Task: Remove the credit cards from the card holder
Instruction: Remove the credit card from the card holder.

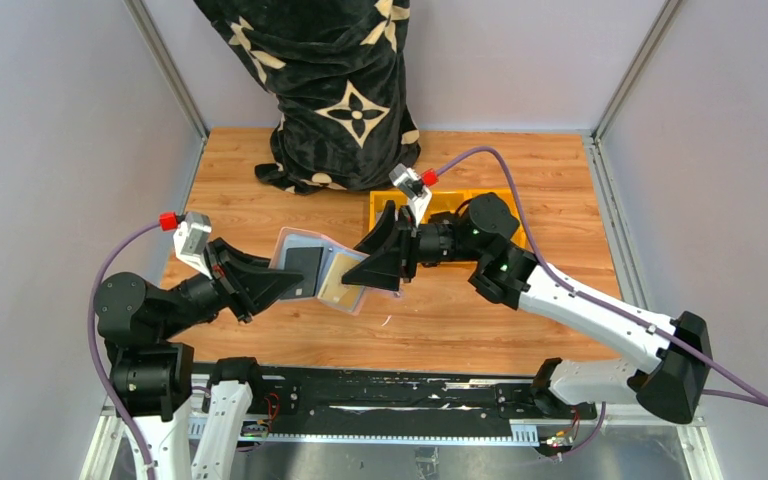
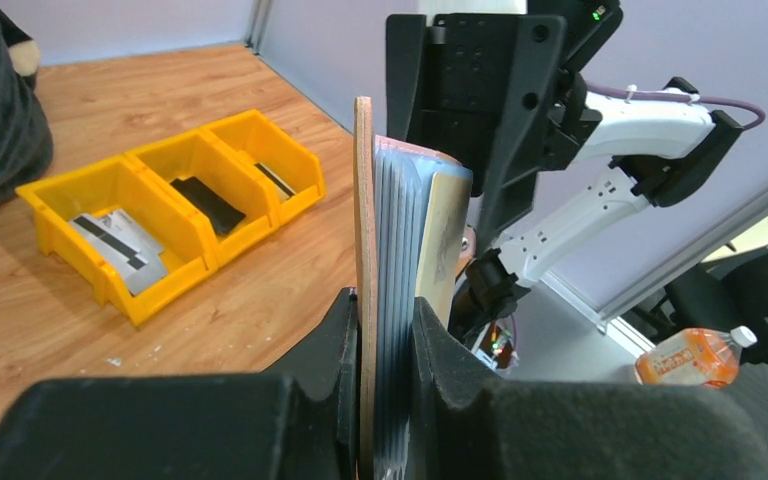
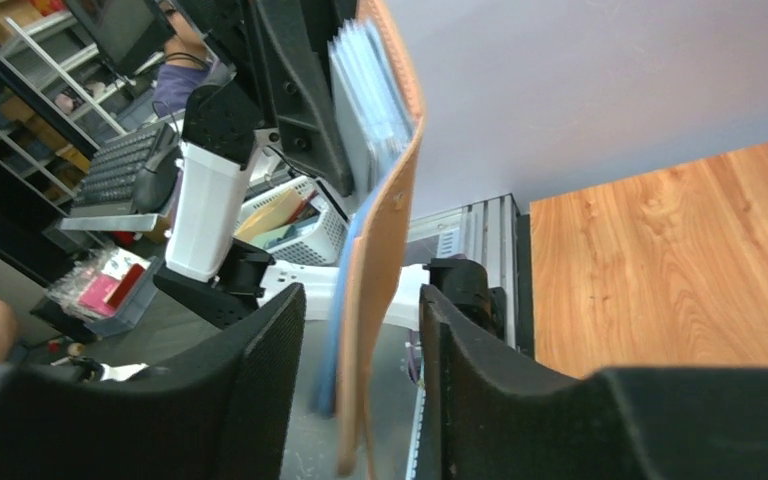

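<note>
The left fingers (image 2: pixel 332 350) are nearly shut, pinching one end of the card holder (image 2: pixel 363 230) together with the credit cards (image 2: pixel 400 260) stacked edge-on inside it. The whole bundle is held in the air above the worktop (image 1: pixel 460 320). The right fingers (image 3: pixel 260 380) stand apart, one on each side of the holder's free end, with a gap showing on both sides, so they grip nothing. The brown flap and a pale blue plastic sleeve sit between them. The main risk is that the right fingers close on the flap and sleeve instead of a card. A pull would then drag the whole holder and could twist it out of the left fingers rather than free a card. Because the left fingers squeeze the stack itself, the cards may be clamped too hard to slide, or several may come out at once. The gold-tan card (image 1: pixel 340 285) lies outermost and looks the loosest. A knock could drop it onto the worktop, short of the yellow bin (image 2: pixel 130 300).
</note>
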Robot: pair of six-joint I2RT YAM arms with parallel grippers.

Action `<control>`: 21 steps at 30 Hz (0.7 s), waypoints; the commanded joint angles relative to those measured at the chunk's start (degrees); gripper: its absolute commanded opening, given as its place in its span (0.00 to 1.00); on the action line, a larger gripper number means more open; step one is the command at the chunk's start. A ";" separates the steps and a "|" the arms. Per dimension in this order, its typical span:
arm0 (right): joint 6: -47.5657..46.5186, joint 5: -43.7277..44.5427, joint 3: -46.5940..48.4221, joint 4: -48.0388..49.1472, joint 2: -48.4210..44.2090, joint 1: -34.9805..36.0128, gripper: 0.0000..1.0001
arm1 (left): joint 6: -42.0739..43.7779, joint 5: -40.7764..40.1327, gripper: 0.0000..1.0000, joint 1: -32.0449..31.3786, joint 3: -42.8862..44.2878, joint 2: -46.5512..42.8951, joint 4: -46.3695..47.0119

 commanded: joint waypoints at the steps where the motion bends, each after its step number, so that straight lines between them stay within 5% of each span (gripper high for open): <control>1: 0.93 -2.59 2.52 0.89 2.40 0.85 0.36 | -5.34 2.47 0.09 -0.01 -1.71 -0.56 4.75; 3: 2.10 -4.57 2.44 2.98 2.45 0.89 0.19 | -7.64 3.50 0.25 -0.01 -3.00 -0.48 6.03; 6: 1.79 -6.75 2.39 3.51 1.55 0.90 0.07 | -12.57 5.89 0.44 -0.02 -5.81 -0.17 9.63; 10: 0.07 -8.78 2.97 1.61 0.76 0.92 0.00 | -15.92 9.21 0.50 -0.01 -7.61 0.61 11.26; 14: -0.23 -11.39 4.23 0.26 1.58 0.94 0.00 | -16.38 10.87 0.47 -0.02 -7.86 0.76 11.18; 19: 0.06 -13.80 4.83 0.36 2.87 0.87 0.00 | -17.16 12.09 0.26 -0.06 -7.66 0.38 11.29; 21: -2.26 -13.46 5.71 -3.84 3.05 0.58 0.14 | -17.05 12.34 0.19 -0.02 -7.55 0.32 11.31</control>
